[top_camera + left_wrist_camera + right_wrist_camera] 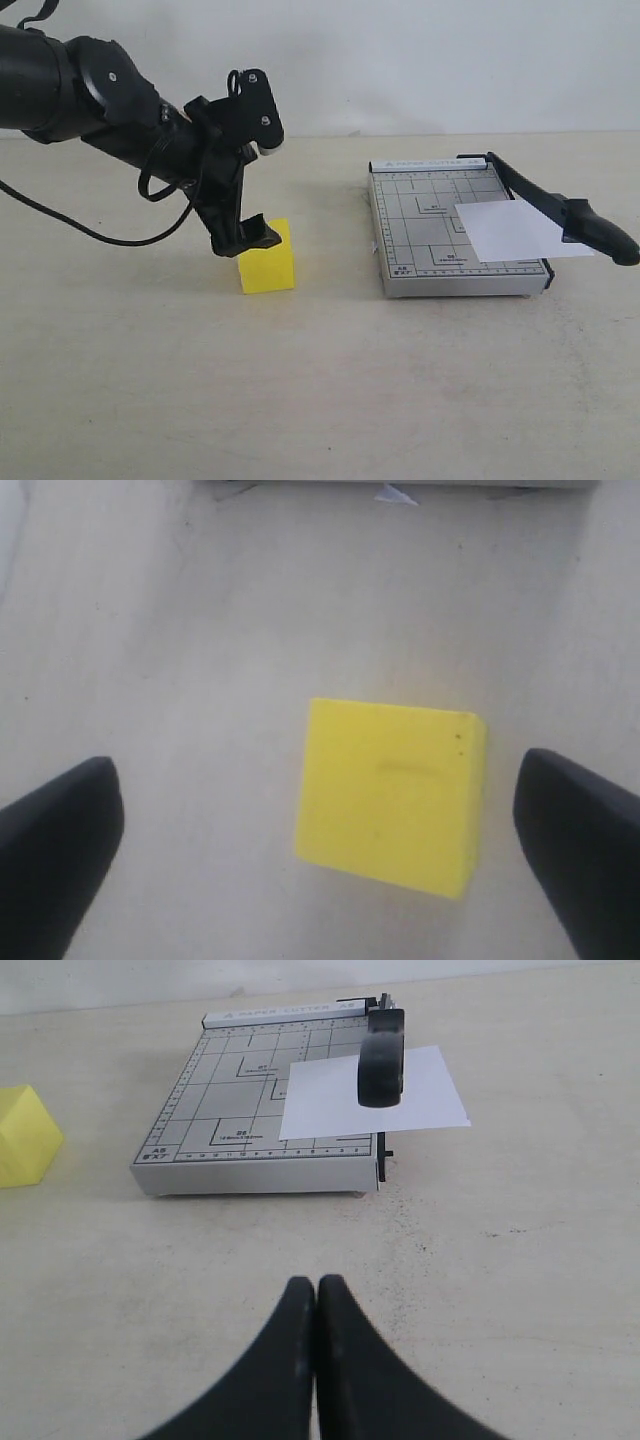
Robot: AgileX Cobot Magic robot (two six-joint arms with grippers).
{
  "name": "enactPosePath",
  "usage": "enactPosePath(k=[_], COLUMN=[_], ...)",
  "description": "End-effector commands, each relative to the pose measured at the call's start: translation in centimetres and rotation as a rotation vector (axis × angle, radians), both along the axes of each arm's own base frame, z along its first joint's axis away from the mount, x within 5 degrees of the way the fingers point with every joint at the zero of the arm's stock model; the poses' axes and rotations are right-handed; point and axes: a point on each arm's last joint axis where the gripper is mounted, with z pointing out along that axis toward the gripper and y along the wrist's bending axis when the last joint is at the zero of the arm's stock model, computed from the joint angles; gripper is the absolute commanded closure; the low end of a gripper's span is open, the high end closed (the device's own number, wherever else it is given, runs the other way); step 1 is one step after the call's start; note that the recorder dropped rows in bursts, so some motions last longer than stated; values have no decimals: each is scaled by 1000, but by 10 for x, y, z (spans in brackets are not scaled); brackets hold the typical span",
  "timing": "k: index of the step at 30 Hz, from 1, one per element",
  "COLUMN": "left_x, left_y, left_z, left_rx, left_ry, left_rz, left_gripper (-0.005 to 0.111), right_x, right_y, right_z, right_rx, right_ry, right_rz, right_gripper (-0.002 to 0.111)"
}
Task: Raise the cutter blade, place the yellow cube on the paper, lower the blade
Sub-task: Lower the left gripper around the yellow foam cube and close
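Observation:
The yellow cube (pixel 268 262) rests on the table, left of the grey cutter board (pixel 425 235). My left gripper (pixel 250 238) hangs open just over the cube's near top edge. In the left wrist view the cube (pixel 390 795) lies between the two black fingers (pixel 55 850), closer to one of them and touching neither. The paper (pixel 515 228) lies on the board's right part and juts past its edge. Above it, the cutter blade (pixel 590 228) slants up off the board. My right gripper (pixel 317 1285) is shut and empty, low over the table in front of the board (pixel 215 1120), and out of the exterior view.
A black cable (pixel 70 225) from the left arm trails over the table at the left. A pale wall (pixel 400 60) stands behind the table. The right wrist view also shows the paper (pixel 330 1105), the blade's handle (pixel 382 1060) and the cube (pixel 25 1135).

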Motion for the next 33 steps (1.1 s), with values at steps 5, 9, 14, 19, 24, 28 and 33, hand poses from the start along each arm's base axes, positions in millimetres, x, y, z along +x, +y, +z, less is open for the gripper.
enactPosePath(k=[5, 9, 14, 19, 24, 28, 33], left_x=[3, 0, -1, -1, 2, 3, 3], left_y=[-3, -4, -4, -4, -4, -4, -3], left_z=[-14, -17, -17, -17, -16, -15, -22], left_rx=[-13, -21, -24, -26, -52, -58, -36], left_ry=[45, 97, 115, 113, 101, 98, 108], left_rz=[20, 32, 37, 41, 86, 95, 84], left_gripper=[4, 17, 24, 21, 11, 9, 9], right_x=[-1, -1, -1, -1, -1, -1, -1], right_y=[0, 0, 0, 0, 0, 0, 0], right_z=[-1, -1, -1, -1, -1, -1, -1], right_rx=[-1, -1, -1, -1, -1, -1, -1], right_ry=[0, 0, 0, 0, 0, 0, 0], right_rz=[4, 4, 4, 4, 4, 4, 4], right_gripper=[108, 108, 108, 108, 108, 108, 108])
